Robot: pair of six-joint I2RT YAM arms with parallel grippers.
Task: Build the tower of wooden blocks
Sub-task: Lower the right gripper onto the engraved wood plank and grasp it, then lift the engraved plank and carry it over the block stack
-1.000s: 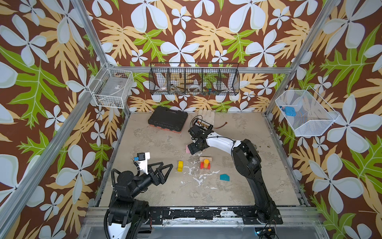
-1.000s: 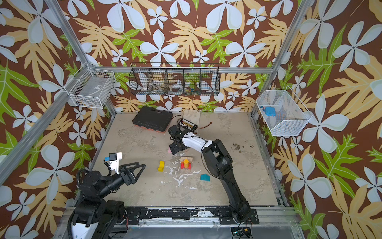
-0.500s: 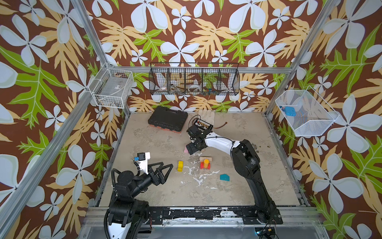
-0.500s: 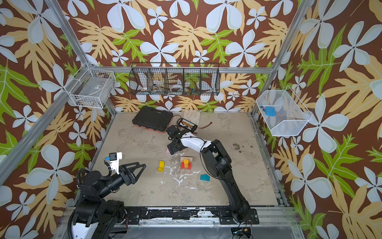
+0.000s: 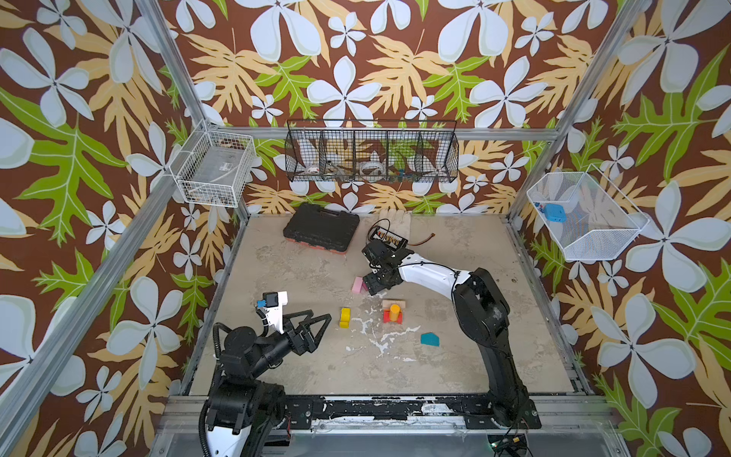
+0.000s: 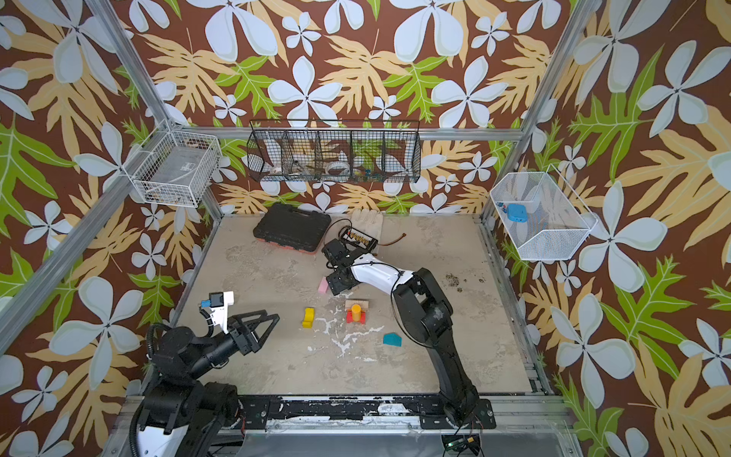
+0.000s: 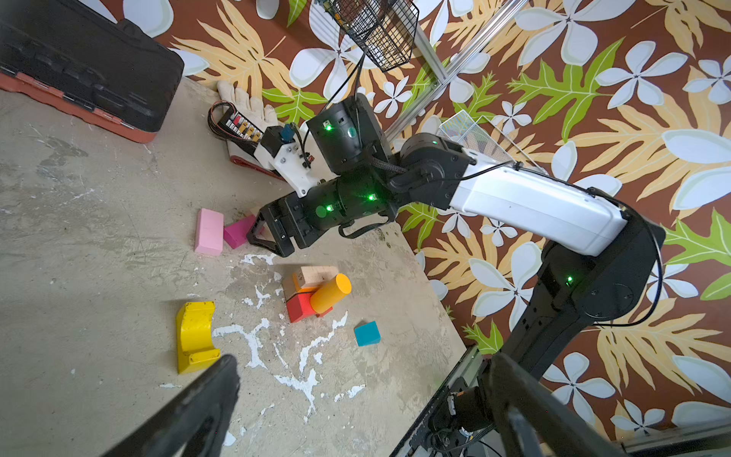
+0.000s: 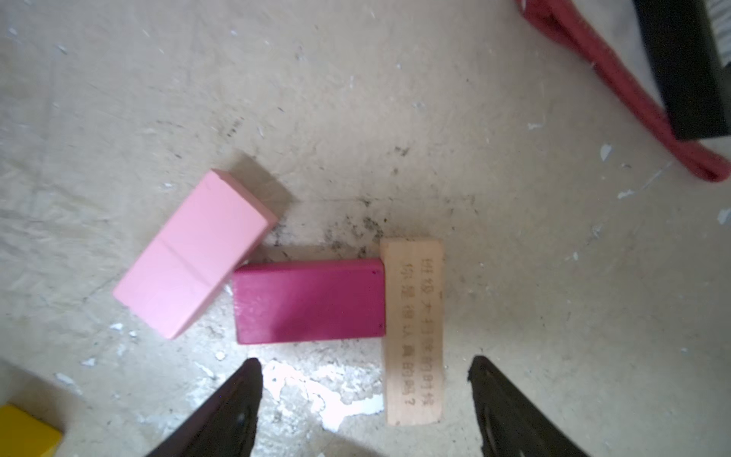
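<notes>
In the right wrist view a pale pink block (image 8: 194, 253), a magenta block (image 8: 308, 300) and a plain wood bar (image 8: 413, 332) lie flat on the table, touching each other. My right gripper (image 8: 366, 380) hovers open just over them; the near end of the wood bar lies between its fingers, untouched. In both top views that gripper (image 5: 372, 283) (image 6: 338, 285) is beside the pink block (image 5: 358, 285). The low tower (image 5: 392, 312) is a red block, an orange cylinder and plain wood. A yellow arch (image 5: 345, 317) and a teal pentagon (image 5: 430, 339) lie loose. My left gripper (image 5: 316, 328) (image 7: 362, 358) is open and empty at the front left.
A black tool case (image 5: 321, 232) lies at the back, with a work glove and a wired board (image 5: 389, 237) beside it. Wire baskets (image 5: 372, 156) hang on the walls. White paint flecks (image 5: 379, 336) mark the table in front of the tower.
My right gripper has shifted slightly over the pink and magenta blocks. The left arm and the blocks have not moved.
</notes>
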